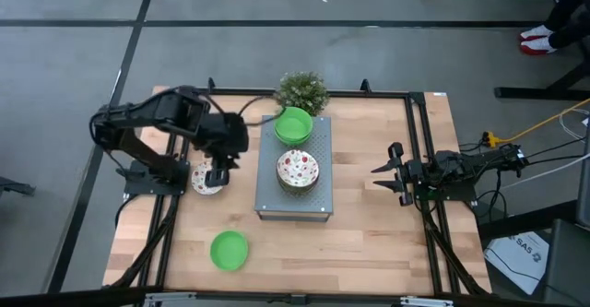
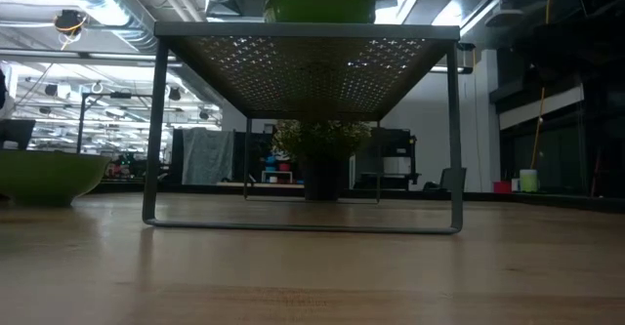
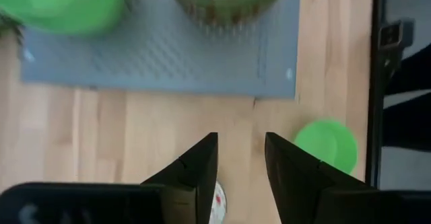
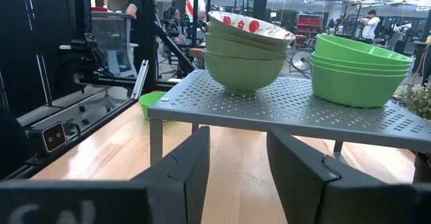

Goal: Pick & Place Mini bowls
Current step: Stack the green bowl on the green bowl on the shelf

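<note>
A grey perforated rack point(image 1: 293, 196) stands mid-table. On its top rest a stack of plain green mini bowls point(image 1: 293, 125) and a stack topped by a white speckled mini bowl point(image 1: 297, 171). A single green bowl point(image 1: 229, 250) sits on the wood near the front edge. Another speckled bowl point(image 1: 205, 182) sits on the wood left of the rack. My left gripper point(image 3: 241, 160) hovers open above it with nothing between its fingers and partly hides it. My right gripper point(image 4: 237, 163) waits open at the table's right side, pointing level at the rack.
A small bushy potted plant point(image 1: 302, 91) stands behind the rack at the far edge. Black frame rails point(image 1: 424, 150) run along the table's sides. Bare wood point(image 1: 369, 242) lies between the rack and the right arm, and also in front of the rack.
</note>
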